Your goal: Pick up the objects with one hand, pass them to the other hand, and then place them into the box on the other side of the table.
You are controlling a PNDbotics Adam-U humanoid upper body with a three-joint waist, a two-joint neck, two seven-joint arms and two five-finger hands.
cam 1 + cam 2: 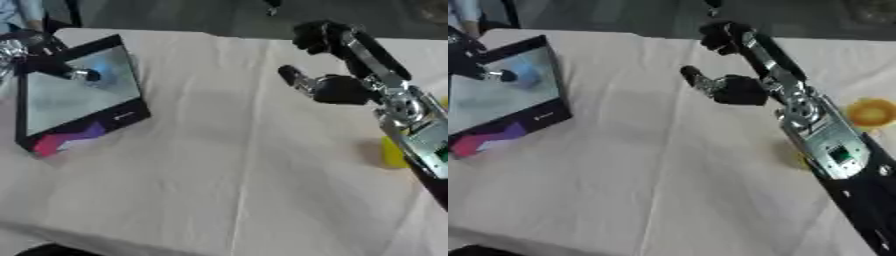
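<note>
While raised above the cloth-covered desk at two o'clock, right robot hand empty, fingers spread apart. Yellow objects at three o'clock. Box at ten o'clock; left robot hand over it, fingers unclear.

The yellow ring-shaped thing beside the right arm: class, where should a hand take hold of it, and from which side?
Grip the yellow ring across its rim, coming from above: it seems to lie flat on the table, its hole facing up. The right hand is nearest.
</note>
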